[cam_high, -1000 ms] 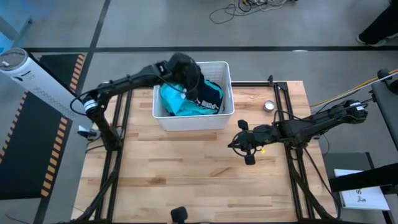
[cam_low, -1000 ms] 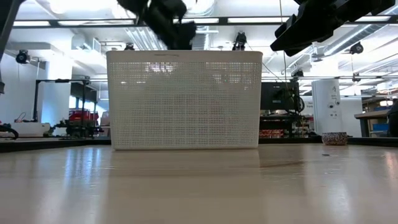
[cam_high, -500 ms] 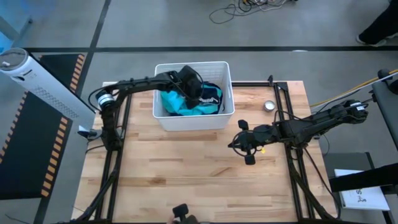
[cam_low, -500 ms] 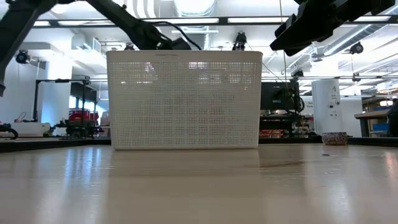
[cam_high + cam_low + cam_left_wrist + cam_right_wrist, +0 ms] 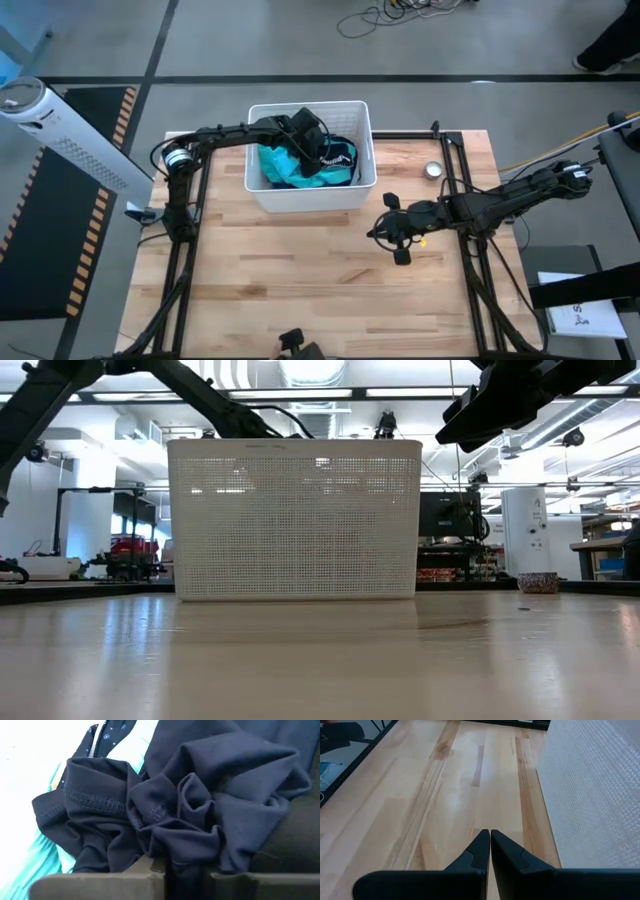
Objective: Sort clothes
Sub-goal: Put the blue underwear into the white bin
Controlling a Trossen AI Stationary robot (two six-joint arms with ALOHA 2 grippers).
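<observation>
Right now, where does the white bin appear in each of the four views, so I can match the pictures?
High view: white bin, upper middle of the table, clothes inside.
Low view: it fills the centre, standing on the table.
Left wrist view: the bin cannot be made out; dark fabric fills the picture.
Right wrist view: its perforated wall beside the right gripper.
Shared landmark: the bin's perforated wall.

The left gripper [image 5: 312,140] sinks from above the bin's [image 5: 310,196] upper rim into it. It is just starting to open at a dark garment [image 5: 200,805], now among the clothes there.
</observation>
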